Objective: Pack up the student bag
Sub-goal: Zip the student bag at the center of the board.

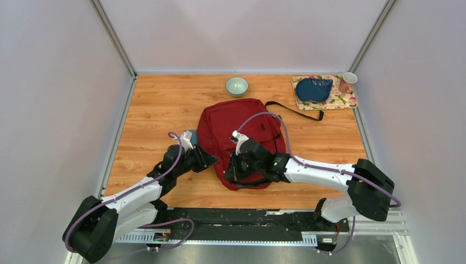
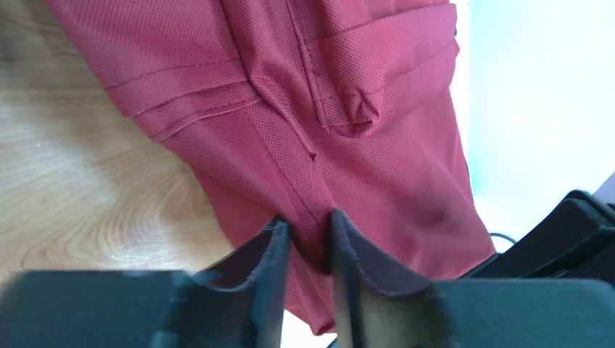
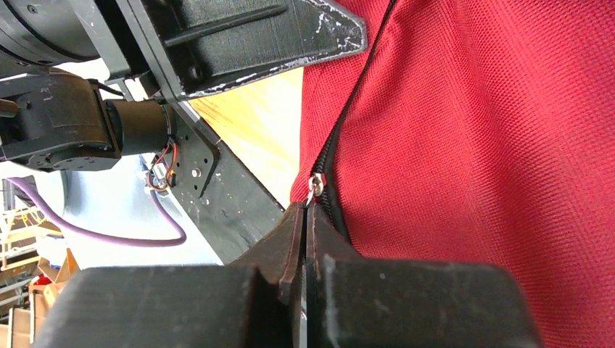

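**Working the zipper**

Top view: the student bag point(image 1: 236, 129) lies flat on the table point(image 1: 159, 104); the bowl point(image 1: 237, 86) beyond it looks empty. Left wrist: the left gripper point(image 2: 306, 232) pinches the bag's near-edge fabric. Right wrist: the right gripper point(image 3: 304, 217) clenches the zipper pull point(image 3: 314, 187) — next, likely a steady draw along the track. The bag's contents are hidden.

A wooden table point(image 1: 159, 110) carries a pale green bowl point(image 1: 237, 86) near its far edge, standing upright. At the far right corner lies a floral mat point(image 1: 346, 102). A dark blue pouch point(image 1: 313, 89) rests on the mat, and a pinkish mug point(image 1: 347, 82) stands just beside the pouch.
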`<state>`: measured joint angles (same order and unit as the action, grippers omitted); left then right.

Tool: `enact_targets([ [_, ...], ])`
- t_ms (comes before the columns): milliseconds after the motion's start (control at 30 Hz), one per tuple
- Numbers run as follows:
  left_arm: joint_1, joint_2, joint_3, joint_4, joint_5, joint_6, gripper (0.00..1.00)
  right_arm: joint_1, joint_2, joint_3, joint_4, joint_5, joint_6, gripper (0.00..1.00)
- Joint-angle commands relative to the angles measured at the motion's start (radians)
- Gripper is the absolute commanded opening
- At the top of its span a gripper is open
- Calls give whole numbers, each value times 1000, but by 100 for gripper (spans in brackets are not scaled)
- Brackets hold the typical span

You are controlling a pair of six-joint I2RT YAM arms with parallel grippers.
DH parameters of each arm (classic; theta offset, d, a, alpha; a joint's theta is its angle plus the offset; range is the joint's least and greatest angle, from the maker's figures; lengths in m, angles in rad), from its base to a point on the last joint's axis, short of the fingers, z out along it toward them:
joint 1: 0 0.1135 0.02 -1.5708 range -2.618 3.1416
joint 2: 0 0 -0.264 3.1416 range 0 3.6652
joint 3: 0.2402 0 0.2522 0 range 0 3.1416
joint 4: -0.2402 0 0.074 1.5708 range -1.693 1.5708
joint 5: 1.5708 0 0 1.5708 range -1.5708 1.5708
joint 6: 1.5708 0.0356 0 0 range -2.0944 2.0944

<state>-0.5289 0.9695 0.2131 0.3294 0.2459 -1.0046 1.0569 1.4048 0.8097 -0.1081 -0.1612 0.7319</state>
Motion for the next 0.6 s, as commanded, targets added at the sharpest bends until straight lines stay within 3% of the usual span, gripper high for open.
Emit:
enact_targets([
  [0,-8,-28,22,11,-9,37,18,5,-55,-14,4,-26,-25,0],
  [67,-6,-40,17,-24,-42,57,10,6,-72,-17,-10,-29,-40,0],
  [100,-6,-46,17,-33,-54,67,0,6,-87,-18,-33,-31,-49,0],
  [367,-6,-92,-11,-89,-144,153,0,6,-138,-58,-212,-54,-218,0],
  [567,7,-97,-11,-101,-160,187,0,5,-216,-90,-314,-14,-247,0],
])
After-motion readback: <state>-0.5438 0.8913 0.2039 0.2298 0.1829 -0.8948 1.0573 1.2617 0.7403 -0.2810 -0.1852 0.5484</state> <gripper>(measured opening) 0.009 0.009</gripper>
